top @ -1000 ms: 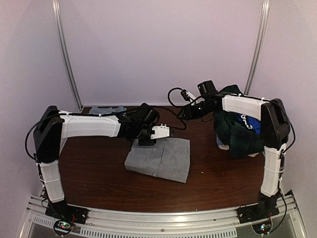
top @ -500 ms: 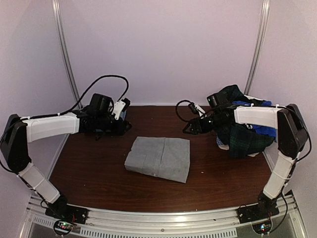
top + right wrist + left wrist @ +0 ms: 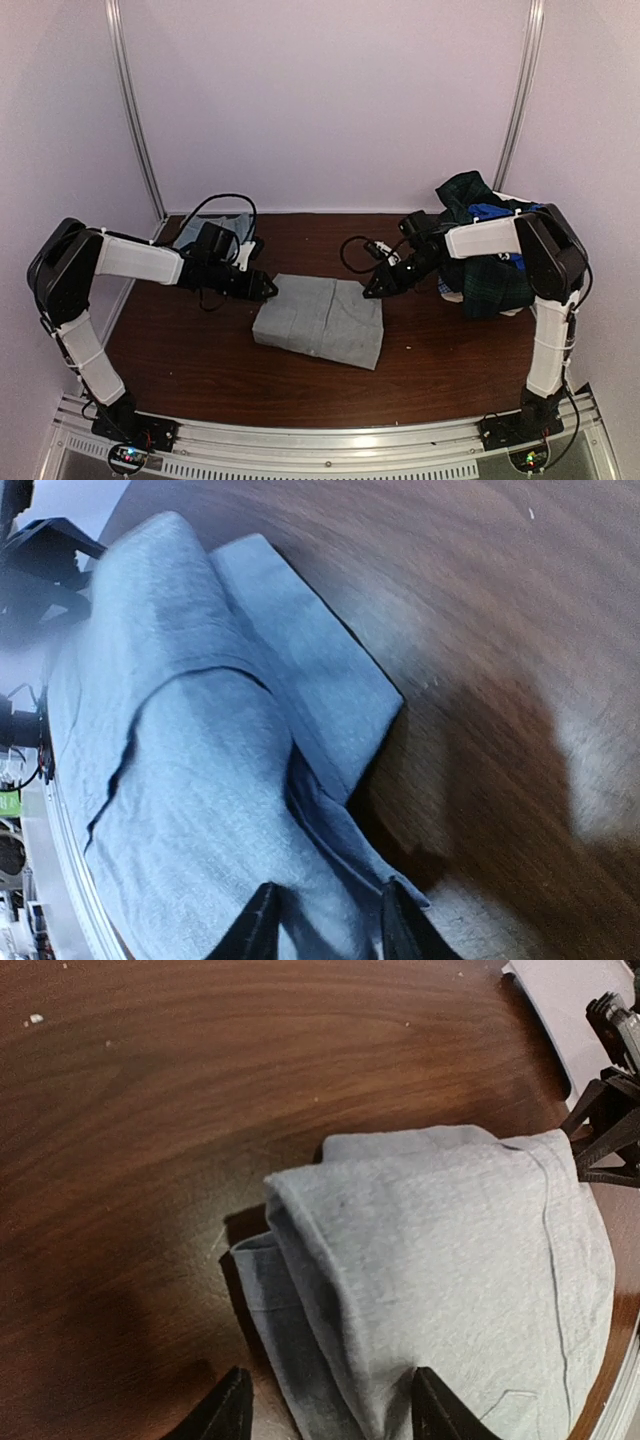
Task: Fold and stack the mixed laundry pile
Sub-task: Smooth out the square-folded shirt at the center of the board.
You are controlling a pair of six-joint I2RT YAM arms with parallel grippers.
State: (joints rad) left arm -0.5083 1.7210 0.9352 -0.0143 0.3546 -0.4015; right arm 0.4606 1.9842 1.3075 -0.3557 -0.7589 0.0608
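Straddling far corners of the folded grey garment [image 3: 325,320] with left pincer [image 3: 268,290], released, and right pincer [image 3: 372,291], grip unclear; likely for a joint lift.

A folded cloth [image 3: 322,320] lies flat near the middle of the table [image 3: 200,370]. The left gripper [image 3: 268,289] sits at the cloth's back left corner and the right gripper [image 3: 373,290] at its back right corner, each with the cloth's edge between its fingertips. Right of the cloth, apart from it, the laundry pile [image 3: 490,275] is heaped. Behind and left of the cloth lies a small flat stack [image 3: 193,232].
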